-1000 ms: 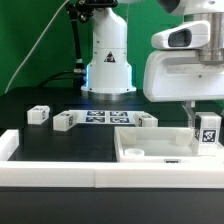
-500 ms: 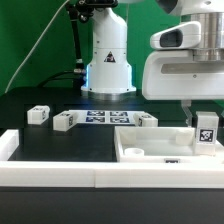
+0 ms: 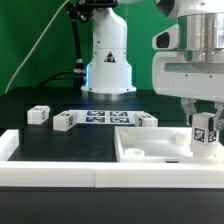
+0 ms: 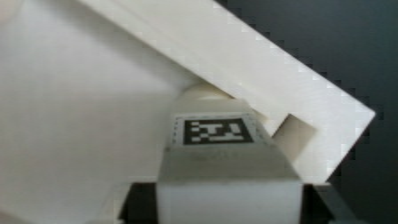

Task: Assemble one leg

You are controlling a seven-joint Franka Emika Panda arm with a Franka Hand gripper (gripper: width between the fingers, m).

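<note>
My gripper [image 3: 204, 122] is shut on a white leg [image 3: 205, 131] with a black-and-white tag, holding it upright over the near right corner of the big white square tabletop [image 3: 150, 150]. In the wrist view the leg [image 4: 222, 150] fills the space between my dark fingers [image 4: 139, 200], its far end against the tabletop [image 4: 107, 90] near that piece's edge. Three more legs lie on the black table: one [image 3: 38, 115] at the exterior view's left, one [image 3: 64, 121] beside it, one [image 3: 147, 120] just behind the tabletop.
The marker board [image 3: 100, 118] lies behind the tabletop. A white wall [image 3: 60, 172] runs along the table's front edge, with a raised end [image 3: 8, 145] at the exterior view's left. The robot base [image 3: 108, 60] stands at the back.
My gripper has turned with the leg; the leg has stayed at about the same height over the tabletop's corner.
</note>
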